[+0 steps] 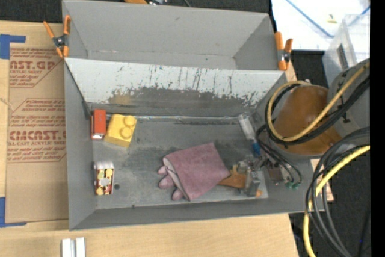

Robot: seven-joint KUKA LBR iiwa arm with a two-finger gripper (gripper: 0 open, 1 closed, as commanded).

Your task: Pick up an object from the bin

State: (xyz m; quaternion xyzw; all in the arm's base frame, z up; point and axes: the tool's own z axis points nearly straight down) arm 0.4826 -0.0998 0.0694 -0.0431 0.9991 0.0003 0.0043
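The gripper (251,176) hangs low at the right end of the grey metal bin (78,147), just beside a crumpled pink cloth glove (192,170); spread or pinching, can't tell. Far left: a yellow studded block (121,129), an orange-red block (98,123), a small clear box (104,178).

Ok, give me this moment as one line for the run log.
gripper: low at right end of bin, beside pink glove | held: cannot tell | left side: yellow block, orange block, small box

Just right of the crumpled pink fabric glove (194,173), I can't identify the small orange-brown piece (231,179), its right end lost against the gripper (251,180). Well left of the glove, the clear box (104,178) has red-and-yellow contents too small to name.
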